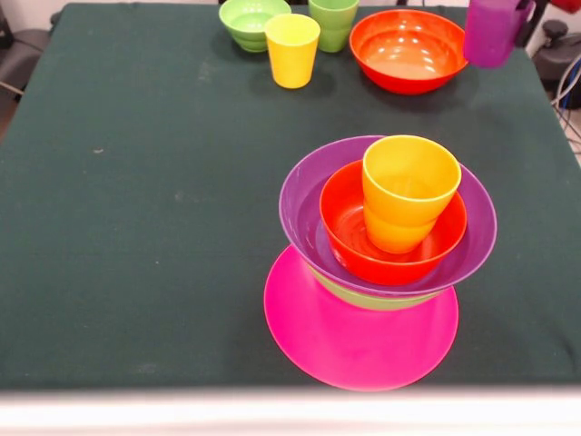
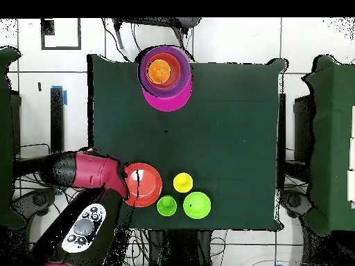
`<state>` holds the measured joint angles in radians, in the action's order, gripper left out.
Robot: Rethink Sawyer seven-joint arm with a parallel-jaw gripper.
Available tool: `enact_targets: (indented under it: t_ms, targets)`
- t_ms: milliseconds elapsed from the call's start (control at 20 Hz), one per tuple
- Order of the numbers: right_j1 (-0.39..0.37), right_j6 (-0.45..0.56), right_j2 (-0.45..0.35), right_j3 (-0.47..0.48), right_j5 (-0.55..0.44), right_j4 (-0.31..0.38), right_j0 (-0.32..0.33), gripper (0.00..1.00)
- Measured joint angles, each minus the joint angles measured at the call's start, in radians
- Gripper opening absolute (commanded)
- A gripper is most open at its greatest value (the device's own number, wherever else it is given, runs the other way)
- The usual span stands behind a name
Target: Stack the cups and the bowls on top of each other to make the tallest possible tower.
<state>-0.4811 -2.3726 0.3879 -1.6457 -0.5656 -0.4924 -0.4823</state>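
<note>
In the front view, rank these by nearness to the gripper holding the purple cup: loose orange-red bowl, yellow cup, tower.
From the gripper, top right:
1. Loose orange-red bowl, just beside it.
2. Yellow cup, further along the far edge.
3. Tower, nearer the camera, at the near edge.

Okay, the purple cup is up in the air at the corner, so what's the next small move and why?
Probably carry the purple cup across toward the tower and line it up over the orange cup. The purple cup hangs off the table at the far corner beside the loose orange-red bowl, well away from the tower, and the orange cup sits open-mouthed on top, the only free landing spot.
</note>
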Motion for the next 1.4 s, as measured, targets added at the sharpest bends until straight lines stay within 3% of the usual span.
enact_targets:
  t_ms: [350,850,1400]
  targets:
    - [-0.040,0.000,0.032,0.147,-0.188,0.044,0.066,0.00]
    - [-0.029,0.000,0.035,0.397,-0.324,0.102,0.149,0.00]
    - [0.076,0.000,0.042,0.742,-0.435,0.186,0.266,0.00]
